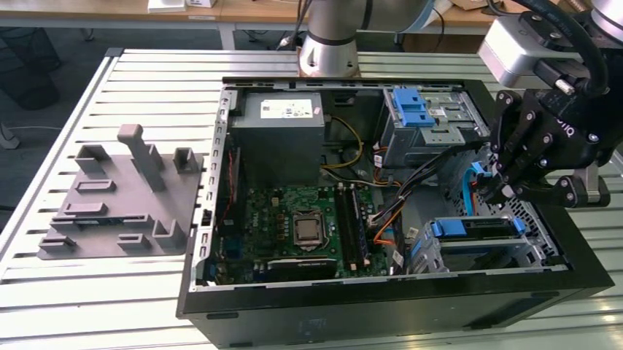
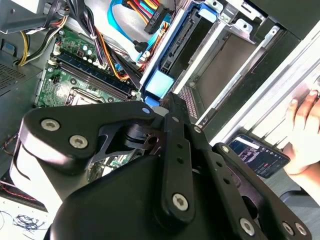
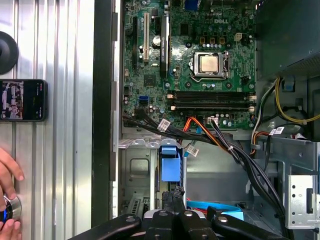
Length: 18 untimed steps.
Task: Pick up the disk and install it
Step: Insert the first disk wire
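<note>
The disk (image 1: 479,227), silver-grey in a blue bracket, sits in the lower drive bay at the exterior view's right end of the open computer case (image 1: 389,306). In the second wrist view it shows edge-on (image 2: 177,45), with its blue bracket tab (image 2: 159,82) facing me. In the first wrist view the same blue tab (image 3: 169,165) stands in the metal bay. My black gripper (image 1: 501,191) hovers over that bay. Its fingers are shut together with nothing between them, and the tips (image 2: 172,98) (image 3: 175,192) lie just beside the blue tab. Whether they touch it I cannot tell.
A grey power-supply box (image 1: 282,135), a blue-latched drive cage (image 1: 424,113), the motherboard (image 1: 302,226) and bundled cables (image 3: 225,145) fill the case. A grey fixture plate (image 1: 127,197) lies on the slatted table. Beside the case lie a phone (image 3: 22,100) and a person's hand (image 3: 7,180).
</note>
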{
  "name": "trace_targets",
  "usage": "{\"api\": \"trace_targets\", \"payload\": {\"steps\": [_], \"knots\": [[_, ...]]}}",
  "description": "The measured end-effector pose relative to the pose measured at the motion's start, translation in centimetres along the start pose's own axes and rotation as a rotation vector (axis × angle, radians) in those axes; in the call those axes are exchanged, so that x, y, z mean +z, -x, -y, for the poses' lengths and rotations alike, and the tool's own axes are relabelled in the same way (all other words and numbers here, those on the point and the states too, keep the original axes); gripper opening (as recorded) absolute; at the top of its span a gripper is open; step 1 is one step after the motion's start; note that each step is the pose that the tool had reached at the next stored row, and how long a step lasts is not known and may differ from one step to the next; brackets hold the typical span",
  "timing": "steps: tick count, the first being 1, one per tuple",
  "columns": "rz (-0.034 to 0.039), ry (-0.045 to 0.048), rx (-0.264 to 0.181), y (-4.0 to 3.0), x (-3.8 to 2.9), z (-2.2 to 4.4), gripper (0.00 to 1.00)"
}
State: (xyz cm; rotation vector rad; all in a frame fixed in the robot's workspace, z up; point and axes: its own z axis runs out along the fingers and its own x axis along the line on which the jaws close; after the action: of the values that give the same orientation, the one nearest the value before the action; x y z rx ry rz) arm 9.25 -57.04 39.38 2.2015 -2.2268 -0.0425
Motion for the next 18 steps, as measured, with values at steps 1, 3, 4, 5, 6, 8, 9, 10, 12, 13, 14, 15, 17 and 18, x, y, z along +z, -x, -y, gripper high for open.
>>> {"api": "trace_targets", "payload": {"steps": [1,3,4,5,6,8,9,10,12,13,14,15,17,18], "knots": [[0.0000,0.0000,0.000,0.00,0.00,0.00,0.11],[-0.0001,0.0000,0.000,0.00,0.00,0.03,0.11],[-0.0001,0.0000,0.000,0.00,0.00,0.03,0.11],[0.0000,0.0000,0.000,0.00,0.00,0.08,0.11],[0.0000,0.0000,0.000,0.00,-0.01,0.12,0.11],[-0.0001,0.0000,0.000,0.00,0.00,0.12,0.11],[-0.0001,0.0000,0.000,0.00,0.03,0.18,0.11],[0.0001,0.0000,0.000,0.00,0.07,0.23,0.11],[-0.0002,0.0000,0.000,0.00,0.11,0.35,0.11],[-0.0002,0.0000,0.000,0.00,0.12,0.36,0.11],[-0.0002,0.0000,0.000,0.00,0.12,0.36,0.11],[-0.0001,0.0000,0.000,0.01,0.13,0.39,0.11],[0.0001,0.0000,0.000,0.04,0.18,0.53,0.11],[0.0001,0.0000,0.000,0.05,0.19,0.59,0.11]]}}
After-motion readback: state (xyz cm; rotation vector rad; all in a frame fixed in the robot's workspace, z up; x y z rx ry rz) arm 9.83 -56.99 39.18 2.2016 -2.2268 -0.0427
